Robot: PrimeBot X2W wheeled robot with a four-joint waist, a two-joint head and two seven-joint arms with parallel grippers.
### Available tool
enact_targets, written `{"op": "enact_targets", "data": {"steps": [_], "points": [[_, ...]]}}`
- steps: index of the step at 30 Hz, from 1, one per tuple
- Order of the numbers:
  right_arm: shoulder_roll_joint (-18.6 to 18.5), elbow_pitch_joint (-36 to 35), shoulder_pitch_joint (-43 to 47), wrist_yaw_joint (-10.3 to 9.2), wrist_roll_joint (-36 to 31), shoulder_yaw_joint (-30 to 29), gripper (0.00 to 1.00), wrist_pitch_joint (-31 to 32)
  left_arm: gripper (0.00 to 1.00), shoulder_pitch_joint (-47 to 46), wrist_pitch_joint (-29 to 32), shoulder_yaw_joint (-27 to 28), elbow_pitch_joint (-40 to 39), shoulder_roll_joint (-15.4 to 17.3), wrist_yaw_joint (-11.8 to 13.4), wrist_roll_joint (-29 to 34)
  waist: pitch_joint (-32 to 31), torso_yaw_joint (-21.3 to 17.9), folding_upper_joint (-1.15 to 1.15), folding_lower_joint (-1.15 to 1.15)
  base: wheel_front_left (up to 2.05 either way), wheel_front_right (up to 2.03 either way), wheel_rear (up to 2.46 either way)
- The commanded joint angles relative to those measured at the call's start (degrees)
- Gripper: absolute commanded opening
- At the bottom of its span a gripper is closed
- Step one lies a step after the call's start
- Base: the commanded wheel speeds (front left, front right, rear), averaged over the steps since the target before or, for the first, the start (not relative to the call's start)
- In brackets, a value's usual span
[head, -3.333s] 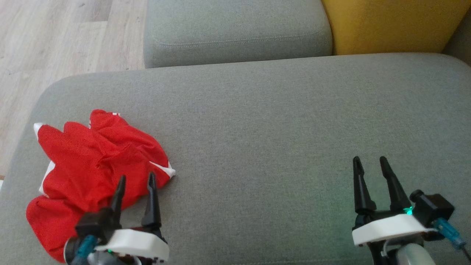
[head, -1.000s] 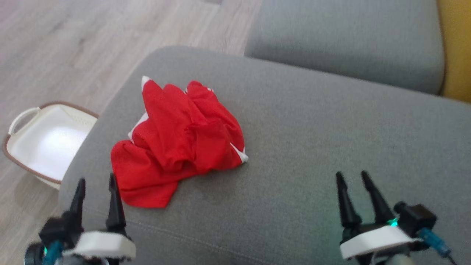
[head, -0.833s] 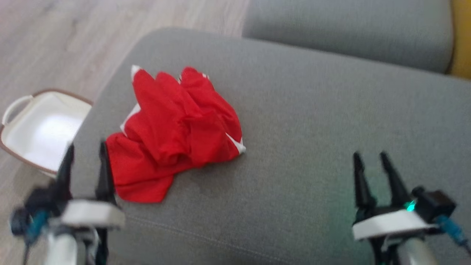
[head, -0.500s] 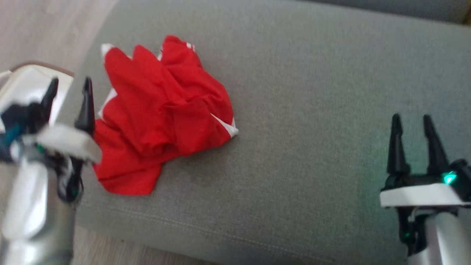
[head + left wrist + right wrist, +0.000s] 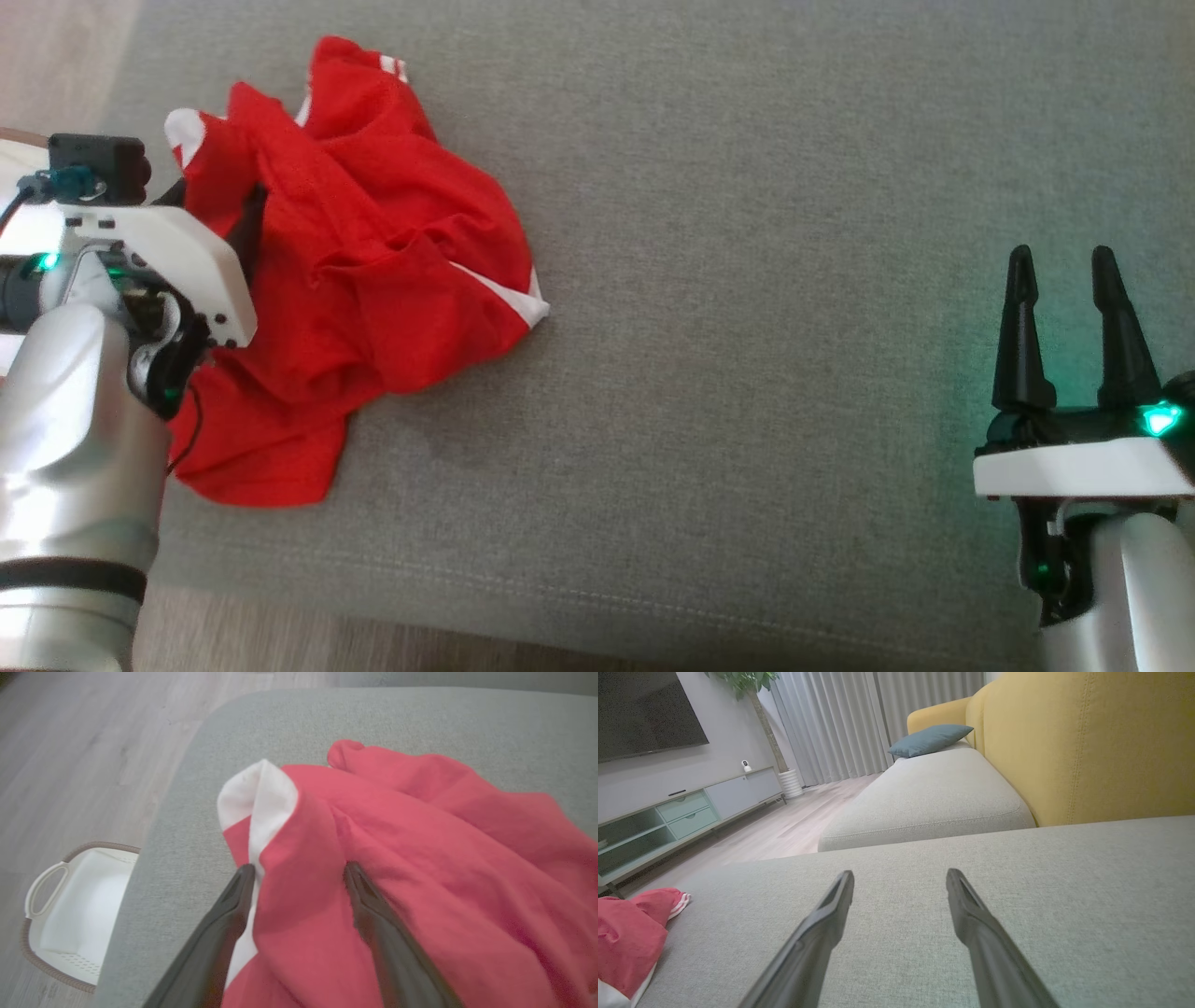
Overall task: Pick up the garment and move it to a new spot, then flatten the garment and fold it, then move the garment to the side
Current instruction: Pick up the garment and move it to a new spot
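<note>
A crumpled red garment [image 5: 373, 252] with white trim lies on the left part of the grey sofa cushion [image 5: 747, 373]. My left gripper [image 5: 299, 870] is at the garment's left edge, open. Its two dark fingers [image 5: 224, 924] straddle a raised fold of red cloth beside a white patch, without pinching it. In the head view the left gripper [image 5: 229, 201] is partly buried in the cloth. My right gripper [image 5: 1061, 257] stands open over bare cushion at the far right, well clear of the garment [image 5: 626, 933]; nothing is between its fingers [image 5: 966, 914].
A white basket [image 5: 70, 914] with a brown rim sits on the wood floor [image 5: 70, 742] just off the cushion's left end. A second grey cushion [image 5: 934, 798], a yellow backrest [image 5: 1087, 742] and a blue pillow [image 5: 931, 739] lie beyond.
The head camera has tilted down and swung. My left arm has moved from the cushion's front edge up to the garment's left side, its fingers now around a fold. The right gripper stays open.
</note>
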Motion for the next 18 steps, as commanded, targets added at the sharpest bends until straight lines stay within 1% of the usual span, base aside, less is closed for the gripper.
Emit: {"op": "enact_targets", "data": {"steps": [1,4,5,6,10,18], "points": [[-0.4,-2.1,-1.8,-0.04,0.4,1.5,1.0,0.1,1.0,-2.9,0.3,1.0,-0.7,3.4,0.1,-0.9,0.7,-0.6,0.0,-0.01,0.0,0.0,0.0],[-0.4,-2.3,-2.1,-0.04,0.6,1.4,1.0,0.0,1.0,-4.4,0.3,-0.4,1.6,4.0,0.1,-2.4,1.4,-1.1,0.0,-0.01,0.0,0.0,0.0],[-0.4,-2.2,-2.2,-0.04,0.7,1.4,1.0,0.0,0.94,-4.7,0.4,-0.7,2.5,4.0,0.1,-3.1,1.6,-1.2,0.0,-0.01,0.0,0.0,0.0],[-0.4,-2.2,-2.3,-0.04,0.7,1.4,1.0,-0.1,0.0,-5.1,0.4,-1.0,3.3,4.1,0.1,-3.6,1.7,-1.3,0.0,-0.01,0.0,0.0,0.0],[-0.4,-1.7,-2.6,-0.04,0.9,1.5,1.0,-0.4,0.0,-6.4,-2.1,-1.8,5.4,4.5,0.1,-5.3,1.6,-1.6,0.0,-0.01,0.0,0.0,0.0],[-0.4,0.7,-2.2,-0.04,2.6,2.4,1.0,-1.6,0.0,-8.6,-13.5,0.3,6.7,6.0,0.6,-6.2,-2.5,-2.2,0.0,-0.01,0.0,0.0,0.0]]}}
